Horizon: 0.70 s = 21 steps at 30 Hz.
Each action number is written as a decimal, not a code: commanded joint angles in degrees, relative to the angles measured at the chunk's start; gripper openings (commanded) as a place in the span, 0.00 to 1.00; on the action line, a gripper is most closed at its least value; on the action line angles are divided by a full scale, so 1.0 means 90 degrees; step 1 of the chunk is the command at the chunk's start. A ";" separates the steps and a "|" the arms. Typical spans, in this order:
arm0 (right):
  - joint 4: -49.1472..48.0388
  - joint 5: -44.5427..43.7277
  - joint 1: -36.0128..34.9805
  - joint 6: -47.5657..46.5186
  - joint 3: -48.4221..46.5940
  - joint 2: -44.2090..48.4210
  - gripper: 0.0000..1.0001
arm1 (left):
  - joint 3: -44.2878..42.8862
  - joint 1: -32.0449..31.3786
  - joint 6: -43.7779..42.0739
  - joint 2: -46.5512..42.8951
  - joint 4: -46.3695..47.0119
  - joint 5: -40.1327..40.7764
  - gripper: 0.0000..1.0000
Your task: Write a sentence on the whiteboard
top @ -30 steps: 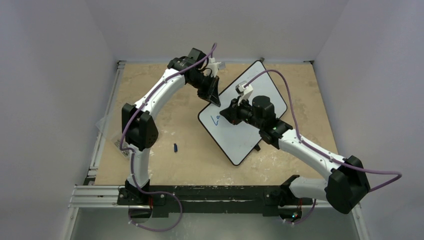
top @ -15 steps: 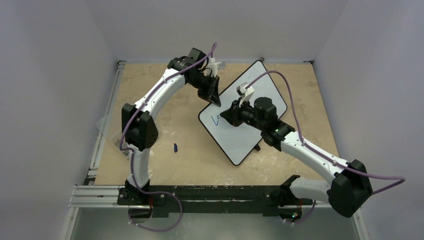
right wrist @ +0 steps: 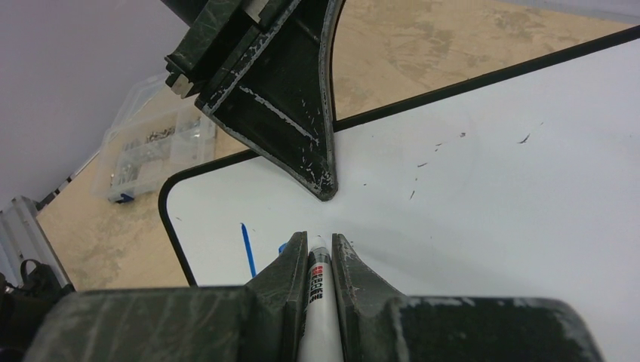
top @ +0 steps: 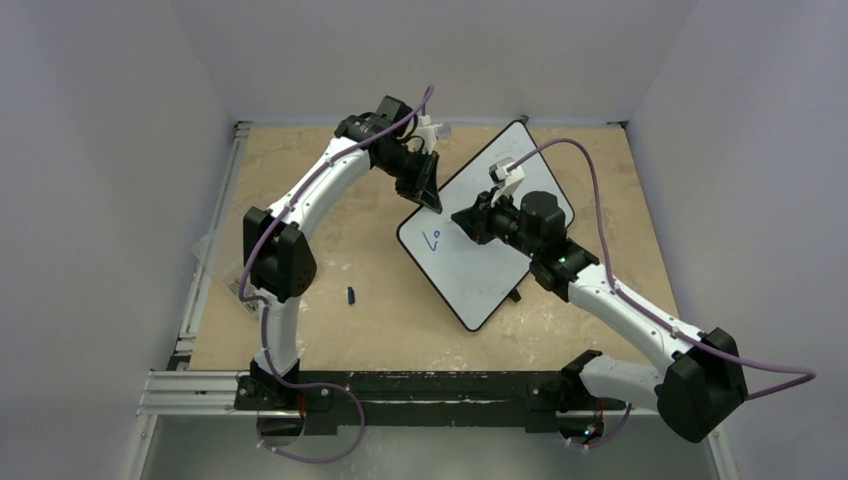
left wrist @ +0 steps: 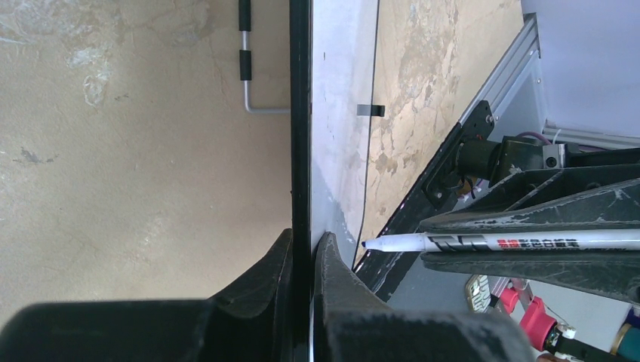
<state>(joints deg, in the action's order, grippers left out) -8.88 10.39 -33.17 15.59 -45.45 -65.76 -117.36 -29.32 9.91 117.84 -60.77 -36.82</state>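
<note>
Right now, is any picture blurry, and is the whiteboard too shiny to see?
Top external view: even soft light, the whiteboard sharp, its blue writing tiny. Left wrist view: the left claw up close looks dark and fuzzy, the marker crisp. Right wrist view: the right claw is slightly blurry, the board bright white without glare.

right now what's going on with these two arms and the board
The left end effector is clamped on the whiteboard rim, steadying it. The right end effector grips a marker, tip at or just off the surface. Only a couple of blue strokes are written, near the left corner.
</note>
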 commanded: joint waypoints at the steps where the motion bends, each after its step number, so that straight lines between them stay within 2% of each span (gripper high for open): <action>1: -0.0508 0.0047 0.0048 0.0036 0.0070 0.0190 0.00 | 0.0149 -0.0170 -0.0445 -0.0047 0.0082 0.1352 0.00; 21: -0.0879 0.0574 0.0056 0.0105 -0.0109 -0.0345 0.00 | 0.0179 -0.0175 -0.0418 -0.0120 0.0139 0.1223 0.00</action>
<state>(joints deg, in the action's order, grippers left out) -13.23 14.24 -32.88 15.86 -44.99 -68.77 -117.25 -29.43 10.00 117.60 -60.69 -36.84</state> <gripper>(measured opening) 0.090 0.053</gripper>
